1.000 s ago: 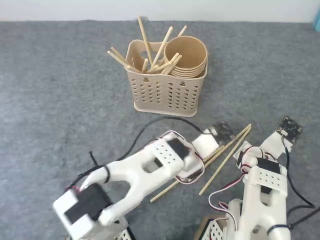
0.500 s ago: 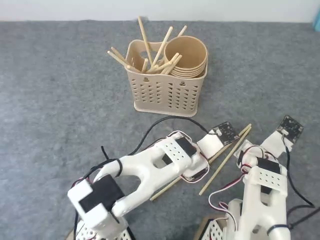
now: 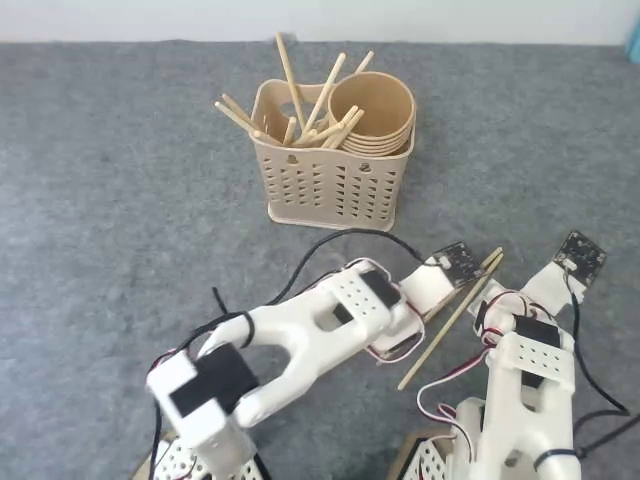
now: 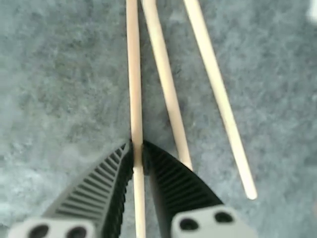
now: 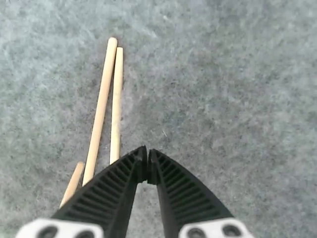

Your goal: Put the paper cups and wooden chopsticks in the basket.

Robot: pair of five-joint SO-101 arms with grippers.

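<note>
The beige perforated basket [image 3: 330, 190] stands at the back middle, holding stacked paper cups [image 3: 372, 105] and several wooden chopsticks [image 3: 300, 110]. Three loose chopsticks lie on the grey carpet at front right. My left gripper [image 4: 137, 146] is shut on one chopstick [image 4: 132, 74] down at the carpet; a second chopstick [image 4: 163, 84] and a third [image 4: 220, 99] lie just beside it. My right gripper [image 5: 147, 151] is shut with nothing in it, hovering near the tips of the loose chopsticks [image 5: 106, 99].
Grey carpet [image 3: 120, 200] covers the whole table. The left arm [image 3: 320, 320] stretches across the front toward the right arm [image 3: 525, 360], and the two stand close together. Black cables [image 3: 330, 240] loop over the left arm, in front of the basket.
The left arm has shifted only slightly and closed its gripper on one of the loose chopsticks, now covering the lower end of one. The right arm has kept still.
</note>
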